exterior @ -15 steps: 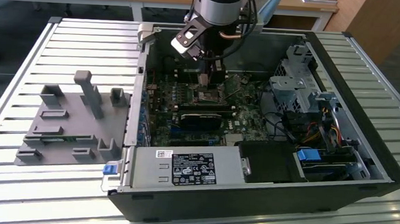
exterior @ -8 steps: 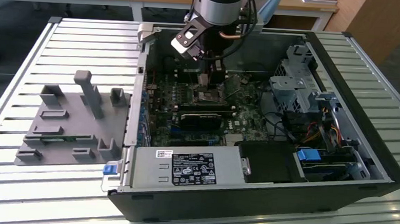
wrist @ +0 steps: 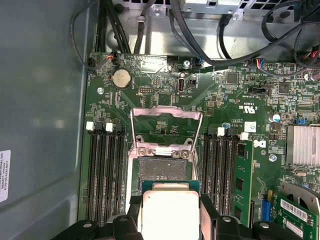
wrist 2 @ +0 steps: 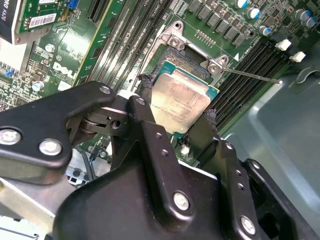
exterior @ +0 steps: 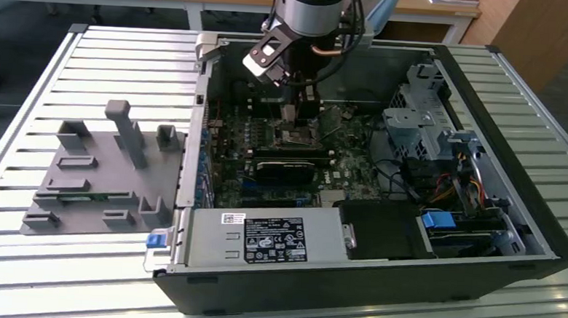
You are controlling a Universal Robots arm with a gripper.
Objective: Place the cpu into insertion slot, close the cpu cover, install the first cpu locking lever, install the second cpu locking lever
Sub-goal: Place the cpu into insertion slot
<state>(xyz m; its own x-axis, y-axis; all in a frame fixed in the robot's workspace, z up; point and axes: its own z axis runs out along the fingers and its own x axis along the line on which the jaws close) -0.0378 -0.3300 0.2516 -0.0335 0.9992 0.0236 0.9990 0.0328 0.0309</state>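
My gripper (wrist 2: 176,111) is shut on the cpu (wrist 2: 182,97), a flat square chip with a dull silver-beige face, one black finger (wrist 2: 144,95) on each of two opposite edges. In the first wrist view the cpu (wrist: 170,215) hangs just over the near edge of the insertion slot (wrist: 162,169), a dark square socket with a silver rim. The cpu cover (wrist: 165,111), a thin silver frame, stands flipped open on the far side of the slot. A thin wire lever (wrist 2: 250,75) sticks out sideways. In the exterior view the gripper (exterior: 301,110) reaches down inside the open computer case, above the socket (exterior: 298,136).
Black memory slots (wrist: 105,175) flank the socket on both sides. Cables (wrist: 200,30) run along the case wall past the board's edge. In the exterior view a long black block (exterior: 283,166), a power supply (exterior: 260,238) and a drive cage (exterior: 422,130) crowd the case; a grey fixture (exterior: 99,171) lies outside it.
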